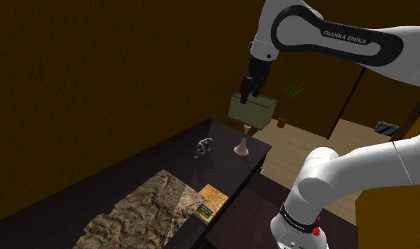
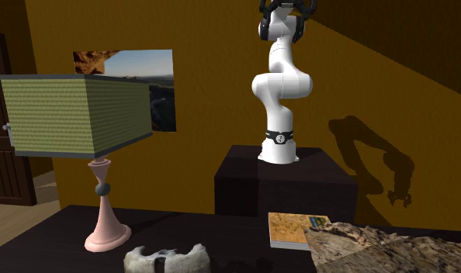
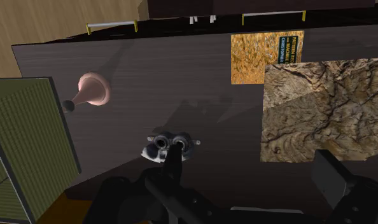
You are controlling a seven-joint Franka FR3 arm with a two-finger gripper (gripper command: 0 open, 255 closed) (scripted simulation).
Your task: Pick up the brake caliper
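The brake caliper (image 1: 204, 147) is a small grey-white and dark metal part lying on the dark table (image 1: 131, 180), a short way from the lamp's pink foot (image 1: 241, 148). It also lies at the table's near edge in the second exterior view (image 2: 165, 260). My gripper (image 1: 248, 86) hangs open high over the table, off to the side of the lamp's green shade (image 1: 252, 109). In the wrist view the caliper (image 3: 162, 144) lies far below the gripper (image 3: 250, 159), in line with one finger (image 3: 175, 164). The fingers stand wide apart and hold nothing.
The table lamp (image 2: 74, 112) stands tall close beside the caliper, its shade off to the side of my hand. An orange book (image 1: 214, 194) and a brown rocky-patterned cloth (image 1: 141, 212) lie further along the table. Past the table's end are a wooden floor and a potted plant (image 1: 285, 106).
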